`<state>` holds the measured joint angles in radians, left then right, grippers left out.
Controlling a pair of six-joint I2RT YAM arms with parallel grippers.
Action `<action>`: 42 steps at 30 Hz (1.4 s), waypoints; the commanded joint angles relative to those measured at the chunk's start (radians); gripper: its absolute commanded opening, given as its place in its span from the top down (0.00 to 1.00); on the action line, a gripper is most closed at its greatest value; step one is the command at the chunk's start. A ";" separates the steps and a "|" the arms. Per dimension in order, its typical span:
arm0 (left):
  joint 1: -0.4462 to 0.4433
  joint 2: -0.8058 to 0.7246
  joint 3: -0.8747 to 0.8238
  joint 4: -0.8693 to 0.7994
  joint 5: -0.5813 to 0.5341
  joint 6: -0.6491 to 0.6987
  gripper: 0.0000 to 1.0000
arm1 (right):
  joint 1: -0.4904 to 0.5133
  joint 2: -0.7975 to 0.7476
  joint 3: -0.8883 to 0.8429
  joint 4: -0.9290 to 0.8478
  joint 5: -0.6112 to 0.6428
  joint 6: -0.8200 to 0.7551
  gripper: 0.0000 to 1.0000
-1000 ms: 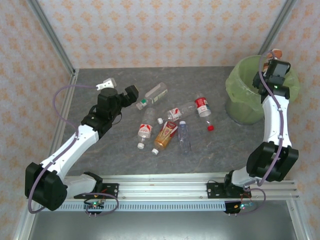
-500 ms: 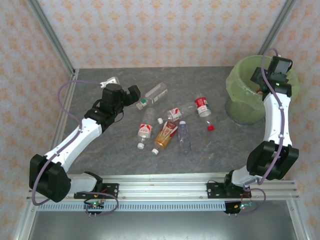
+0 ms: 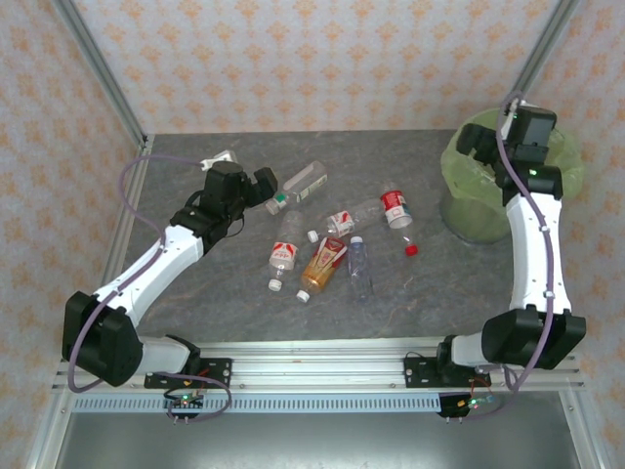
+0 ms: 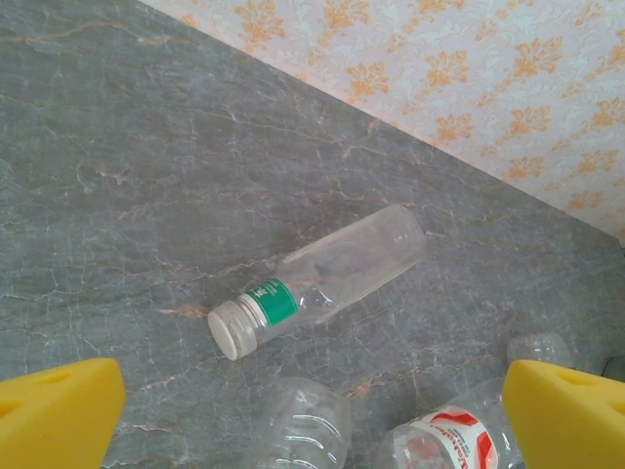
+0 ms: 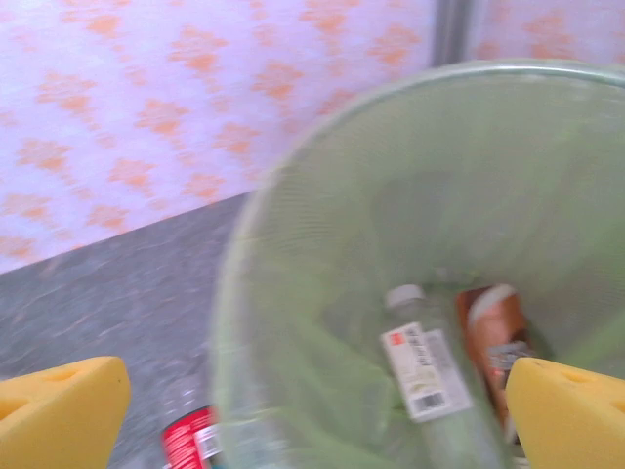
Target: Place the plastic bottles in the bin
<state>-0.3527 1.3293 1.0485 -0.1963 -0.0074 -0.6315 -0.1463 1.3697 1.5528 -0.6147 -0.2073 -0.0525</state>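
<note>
Right gripper (image 5: 312,415) spread wide, one yellow fingertip (image 5: 59,410) in each bottom corner. Bin (image 5: 332,176) below, green liner, image blurred. Inside: clear bottle (image 5: 422,366) with white label, brown bottle (image 5: 493,332) just beside it. Red-labelled bottle (image 5: 190,440) on grey table (image 5: 98,303) just outside the rim.

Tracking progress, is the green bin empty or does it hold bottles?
Not empty: a clear bottle and a brown bottle lie inside the bin.
</note>
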 commanded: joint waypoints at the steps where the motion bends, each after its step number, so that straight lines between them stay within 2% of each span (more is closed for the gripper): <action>1: 0.001 0.013 0.035 -0.024 0.019 -0.014 0.00 | 0.055 -0.021 0.032 -0.037 -0.039 -0.022 0.01; 5: 0.001 0.036 0.042 -0.029 0.071 -0.010 0.00 | 0.162 -0.032 0.002 -0.039 -0.038 -0.065 0.01; 12: 0.001 0.050 0.025 -0.006 0.114 -0.023 0.00 | 0.393 0.008 -0.062 -0.053 0.075 -0.128 0.01; 15: 0.001 0.058 0.061 -0.068 0.153 0.058 0.00 | 0.444 0.046 -0.092 -0.058 0.098 -0.130 0.00; 17: 0.001 0.069 0.132 -0.194 0.156 0.182 0.00 | 0.466 0.074 -0.103 -0.072 0.117 -0.112 0.00; 19: 0.001 0.064 0.155 -0.256 0.115 0.188 0.00 | 0.471 0.094 -0.124 -0.073 0.108 -0.076 0.00; 21: 0.001 0.042 0.130 -0.253 0.134 0.194 0.00 | 0.472 0.105 -0.159 -0.054 0.105 -0.041 0.01; 26: 0.001 0.069 0.169 -0.350 0.221 0.255 0.00 | 0.472 0.150 -0.230 -0.024 0.122 0.034 0.01; 29: 0.001 0.110 0.182 -0.336 0.305 0.290 0.00 | 0.473 0.176 -0.243 -0.032 0.125 0.077 0.01; 33: 0.001 0.143 0.106 -0.225 0.349 0.196 0.00 | 0.469 0.216 -0.270 -0.030 0.222 0.108 0.01; 35: 0.001 0.160 0.099 -0.218 0.383 0.179 0.00 | 0.463 0.246 -0.271 -0.049 0.229 0.101 0.01; 42: -0.003 0.147 0.068 -0.183 0.392 0.104 0.00 | 0.413 0.357 -0.229 -0.092 0.255 0.114 0.01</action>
<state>-0.3531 1.5036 1.1385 -0.4294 0.3611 -0.4770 0.2913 1.7092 1.2930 -0.6704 -0.0048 0.0322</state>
